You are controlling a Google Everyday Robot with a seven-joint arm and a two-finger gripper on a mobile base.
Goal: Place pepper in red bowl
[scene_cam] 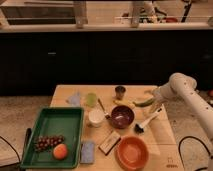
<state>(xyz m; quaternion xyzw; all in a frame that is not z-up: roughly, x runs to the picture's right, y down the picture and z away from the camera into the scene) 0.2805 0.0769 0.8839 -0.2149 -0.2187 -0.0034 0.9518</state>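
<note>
The slim curved green pepper (144, 103) lies at the right side of the wooden table (160, 134), just right of a small yellowish piece (120, 102). My gripper (156, 98) is at the pepper's right end, at the tip of the white arm (181, 85) that reaches in from the right. Whether it holds the pepper does not show. The red bowl (132, 152) stands empty at the table's front edge, well in front of the pepper. A dark purple bowl (122, 116) stands between them.
A green tray (50, 125) at the left holds grapes (46, 142) and an orange (60, 151). A white cup (95, 118), green cup (91, 99), dark cup (120, 91), blue cloth (74, 99), brush (146, 122), blue packet (88, 151) and brown bar (109, 143) stand around.
</note>
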